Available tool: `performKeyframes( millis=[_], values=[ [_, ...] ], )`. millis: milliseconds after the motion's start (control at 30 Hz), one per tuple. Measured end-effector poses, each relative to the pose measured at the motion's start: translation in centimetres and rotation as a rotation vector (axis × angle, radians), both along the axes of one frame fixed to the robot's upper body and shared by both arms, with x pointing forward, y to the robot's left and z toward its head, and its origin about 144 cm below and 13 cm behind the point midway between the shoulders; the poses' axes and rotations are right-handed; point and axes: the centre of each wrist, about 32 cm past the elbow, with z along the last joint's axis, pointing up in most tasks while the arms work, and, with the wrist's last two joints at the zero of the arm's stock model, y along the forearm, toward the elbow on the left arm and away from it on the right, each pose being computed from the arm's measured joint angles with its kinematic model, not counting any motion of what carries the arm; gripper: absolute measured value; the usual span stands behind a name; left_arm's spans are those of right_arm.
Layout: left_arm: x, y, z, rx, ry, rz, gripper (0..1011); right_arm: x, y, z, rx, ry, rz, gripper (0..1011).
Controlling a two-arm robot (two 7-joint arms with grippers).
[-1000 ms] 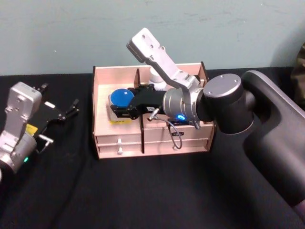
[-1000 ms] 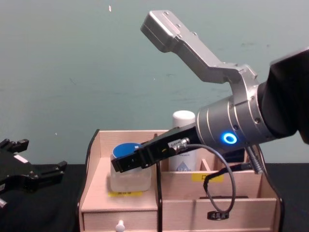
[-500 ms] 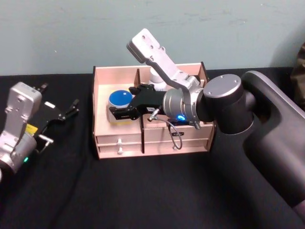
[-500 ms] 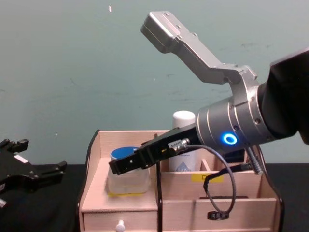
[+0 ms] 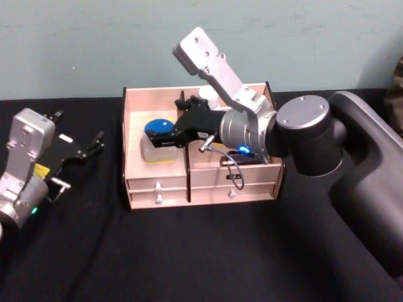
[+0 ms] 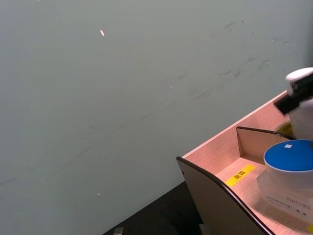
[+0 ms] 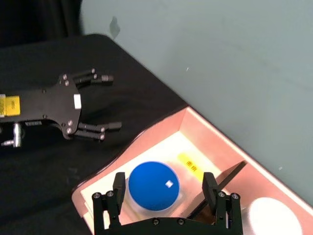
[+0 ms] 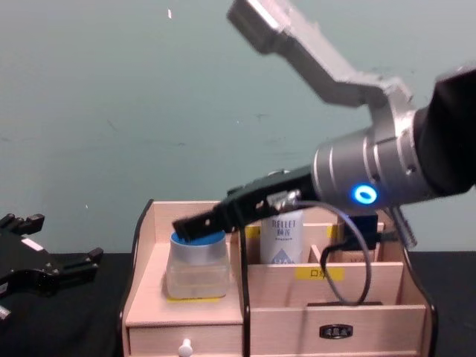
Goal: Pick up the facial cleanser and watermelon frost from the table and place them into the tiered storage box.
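The watermelon frost [image 8: 196, 266], a frosted jar with a blue lid [image 5: 158, 128], stands in the left compartment of the tiered storage box [image 5: 203, 186]. My right gripper [image 7: 164, 190] hovers just above the lid, open, its fingers [image 7: 119, 188] wider than the lid and not touching it; the chest view shows its tip [image 8: 190, 224] over the jar. The facial cleanser [image 8: 282, 236], a white bottle with blue print, stands upright in the back middle compartment, partly hidden by my right arm. Off to the box's left, my left gripper [image 5: 79, 128] is held open above the black table.
The box [image 8: 186, 316] has two small drawers at the front and yellow labels. A teal wall [image 8: 111, 111] stands close behind it. Black tabletop [image 5: 189, 251] stretches in front of the box and between it and the left gripper [image 7: 103, 103].
My right gripper set the jar down upright in the left compartment, let go, and lifted up and slightly back. The left arm has not moved.
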Motion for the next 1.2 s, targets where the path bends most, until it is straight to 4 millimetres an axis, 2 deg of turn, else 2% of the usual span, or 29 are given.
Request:
performKeyframes(
  millis=[333, 633, 967, 1200],
  values=[
    [0.0, 0.0, 0.0, 0.0, 0.0, 0.0, 1001, -2.1, -2.4, 2.4, 0.104, -0.102, -0.007, 1002],
    [0.0, 0.0, 0.0, 0.0, 0.0, 0.0, 1001, -5.3, -7.3, 3.9, 0.217, -0.217, -0.086, 1002],
    [0.0, 0.0, 0.0, 0.0, 0.0, 0.0, 1001, -7.0, -11.8, 3.1, 0.27, -0.259, -0.23, 1002],
    [0.0, 0.0, 0.0, 0.0, 0.0, 0.0, 1001, -7.1, -14.2, 1.3, 0.261, -0.271, -0.407, 1002]
  ],
)
